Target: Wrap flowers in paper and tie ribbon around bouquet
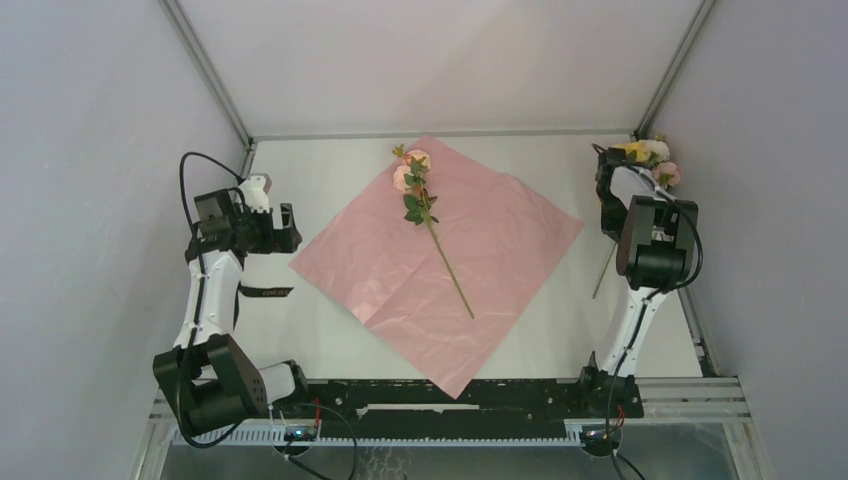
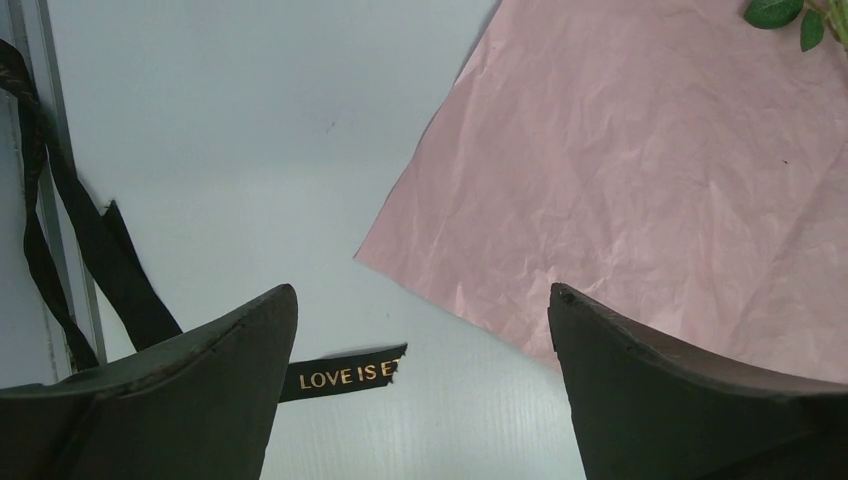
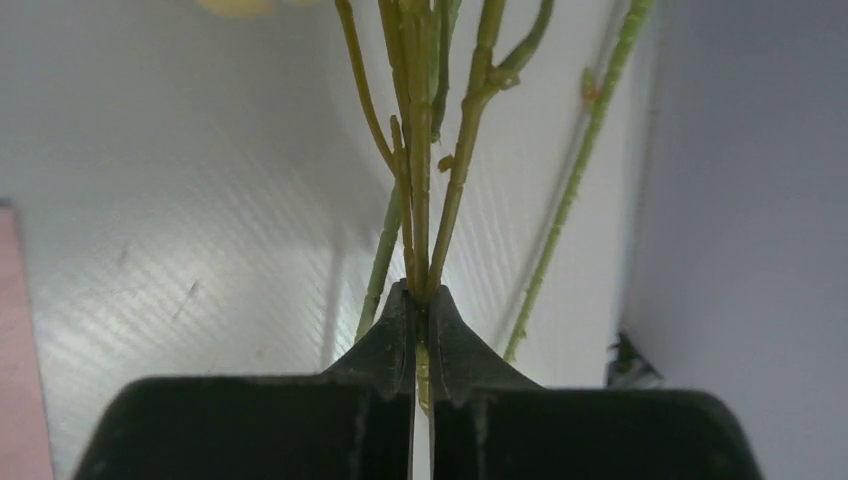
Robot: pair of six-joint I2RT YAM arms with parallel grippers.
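Right end effector [image 3: 421, 302] clamped on flowers [image 3: 418, 150], arm outstretched.

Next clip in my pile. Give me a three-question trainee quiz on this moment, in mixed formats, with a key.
1. True or false: the right gripper is shut on a green stalk of the flowers at the right edge of the table.
2. Multiple choice: what lies on the paper? A) scissors B) one pink-bloomed stem C) a vase
3. Fill in: the left gripper hangs with jaws ___ over the table, near the ribbon printed "LOVE IS".
Key: 1 true; 2 B; 3 open.
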